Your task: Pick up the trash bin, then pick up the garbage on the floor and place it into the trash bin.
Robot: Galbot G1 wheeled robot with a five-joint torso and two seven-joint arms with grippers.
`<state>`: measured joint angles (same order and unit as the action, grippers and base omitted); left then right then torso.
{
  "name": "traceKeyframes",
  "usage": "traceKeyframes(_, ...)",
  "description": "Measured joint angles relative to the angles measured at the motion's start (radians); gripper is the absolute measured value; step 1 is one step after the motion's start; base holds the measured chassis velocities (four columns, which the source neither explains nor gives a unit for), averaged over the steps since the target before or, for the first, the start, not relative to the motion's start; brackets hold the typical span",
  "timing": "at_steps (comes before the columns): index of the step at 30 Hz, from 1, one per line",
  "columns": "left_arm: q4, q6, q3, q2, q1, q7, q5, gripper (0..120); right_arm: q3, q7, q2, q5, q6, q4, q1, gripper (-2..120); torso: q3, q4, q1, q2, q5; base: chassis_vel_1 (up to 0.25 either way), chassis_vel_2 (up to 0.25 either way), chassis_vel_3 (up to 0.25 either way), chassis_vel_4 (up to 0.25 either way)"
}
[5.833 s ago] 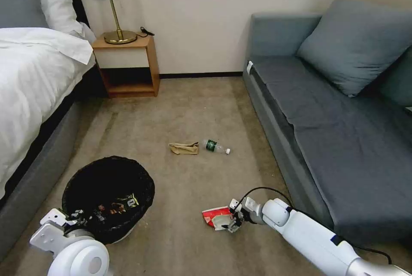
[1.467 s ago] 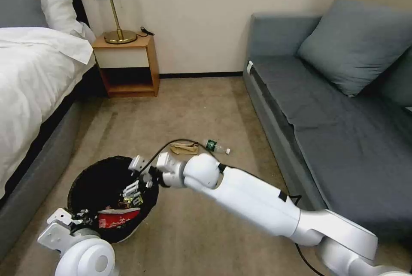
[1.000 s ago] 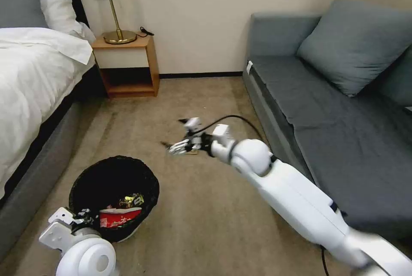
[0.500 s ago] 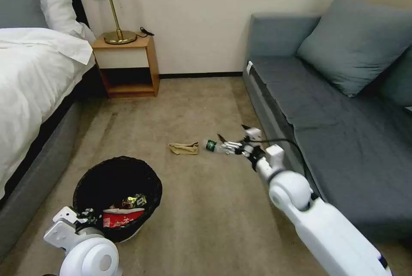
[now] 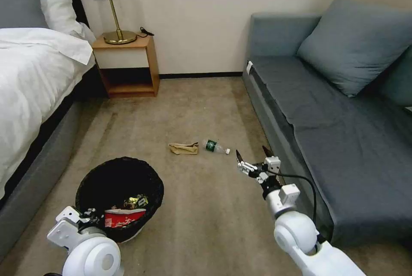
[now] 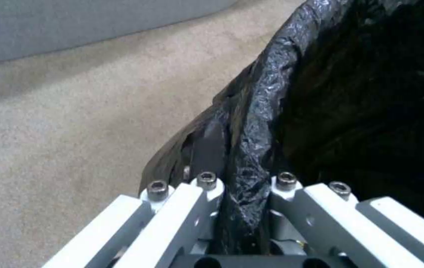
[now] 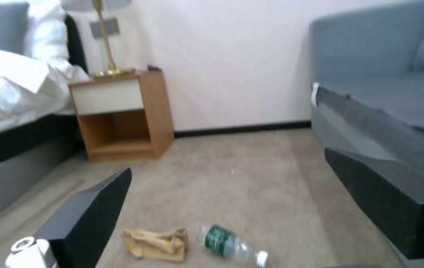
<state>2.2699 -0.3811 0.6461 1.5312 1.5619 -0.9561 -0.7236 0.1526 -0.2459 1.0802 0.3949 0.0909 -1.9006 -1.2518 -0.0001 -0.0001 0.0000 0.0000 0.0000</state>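
My left gripper pinches the trash bin rim; right gripper jaws spread, bottle just ahead, paper bag beside it.

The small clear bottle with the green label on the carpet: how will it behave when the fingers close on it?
The small clear plastic bottle with the green label lies on its side, so it may roll if nudged. It looks empty, probably light, and its thin wall could dent or slip. The open right gripper hovers nearby.
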Motion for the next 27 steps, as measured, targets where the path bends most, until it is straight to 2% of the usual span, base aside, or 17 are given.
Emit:
traceKeyframes(6,-0.006,0.000,-0.007,-0.001,-0.004,0.000,-0.001,0,0.044,0.070,0.013,-0.036,0.069,0.008,-0.047,100,0.000,0.0000,0.000,0.000,-0.0001,0.000,0.000,0.000,0.000)
traceKeyframes(27,0.000,0.001,-0.002,-0.001,-0.001,0.000,-0.003,0,0.034,0.097,0.025,-0.046,0.059,0.015,-0.037,100,0.000,0.0001,0.000,0.000,0.0000,0.000,0.000,0.000,0.000)
